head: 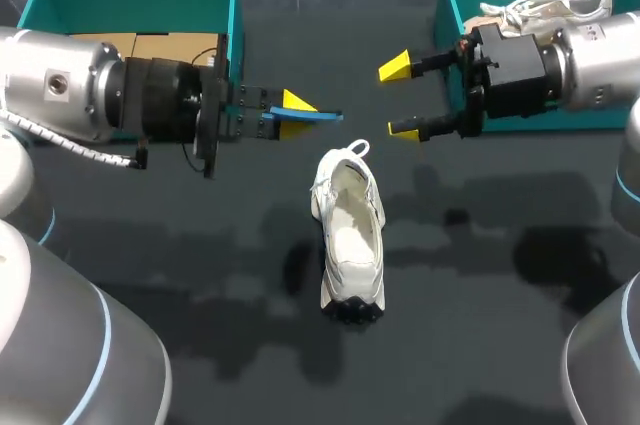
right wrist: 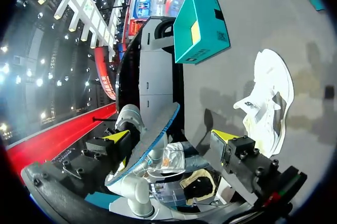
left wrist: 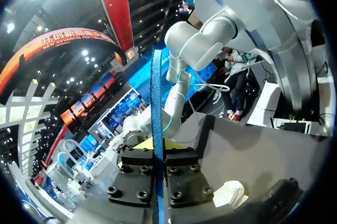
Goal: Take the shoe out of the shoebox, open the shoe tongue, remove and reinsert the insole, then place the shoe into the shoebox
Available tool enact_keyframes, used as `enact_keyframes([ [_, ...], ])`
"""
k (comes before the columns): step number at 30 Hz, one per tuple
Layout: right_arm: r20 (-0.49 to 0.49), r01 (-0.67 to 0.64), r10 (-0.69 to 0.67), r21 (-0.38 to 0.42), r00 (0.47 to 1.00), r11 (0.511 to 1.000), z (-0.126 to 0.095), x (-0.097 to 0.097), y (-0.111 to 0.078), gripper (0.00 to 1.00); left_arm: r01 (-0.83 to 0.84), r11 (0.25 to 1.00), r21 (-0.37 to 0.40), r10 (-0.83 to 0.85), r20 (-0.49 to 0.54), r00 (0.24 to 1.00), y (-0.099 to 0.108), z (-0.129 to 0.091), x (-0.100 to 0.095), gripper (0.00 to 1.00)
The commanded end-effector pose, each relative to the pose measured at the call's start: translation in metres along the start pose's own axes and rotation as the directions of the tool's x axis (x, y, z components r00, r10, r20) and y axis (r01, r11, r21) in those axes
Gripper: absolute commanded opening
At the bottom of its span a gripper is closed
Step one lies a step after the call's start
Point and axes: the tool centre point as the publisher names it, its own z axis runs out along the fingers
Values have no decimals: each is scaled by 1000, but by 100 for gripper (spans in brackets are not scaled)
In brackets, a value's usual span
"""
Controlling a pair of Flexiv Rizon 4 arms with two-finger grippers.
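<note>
**Step in hand (judged): reinserting the insole.**

**Tool state.** The left gripper [head: 290,113] is clamped on one long side of the thin blue-edged insole [head: 322,116]. It holds the insole on edge above the dark table [head: 480,285], just beyond the shoe's heel. The insole's long axis slants steeply upward. The right gripper [head: 402,97] has its fingers apart and grips nothing. It faces the insole's free long side, near it but not touching.

**Workpiece.** The white lace-up shoe [head: 350,235] rests sole-down near the middle of the table, apart from both grippers.

- Long axis: from the far edge to the near edge, slightly skewed.
- Heel, with its pull loop: toward the far edge.
- Toe: toward the near edge.
- Opening: facing up and spread wide.

**Procedure.**

1. Turn the insole until its long axis matches the shoe's and its flat face is downward. The views do not show which end is the toe end, so confirm this first.
2. Enter the opening at a shallow angle, toe end leading, and slide it under the tongue toward the near edge.
3. Steady the heel with the right gripper, because the shoe will probably slide under push.
4. Seat the heel end last, without curl.
</note>
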Motion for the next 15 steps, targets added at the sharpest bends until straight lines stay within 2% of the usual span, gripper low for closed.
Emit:
enact_keyframes([
  [1, -25, -22, 22, -12, 999, 1000, 3, 4, -3, 100, -384, 921, 61, 384, -2, 923, 6, 9, -2, 0],
  [12, -25, -22, 22, -12, 999, 1000, 3, 4, -3, 100, -384, 921, 61, 384, -2, 923, 6, 9, -2, 0],
  [15, -43, -31, 31, -5, 999, 1000, 5, 5, 0, 100, -470, 882, -5, 470, -22, 882, 24, 12, 3, 0],
])
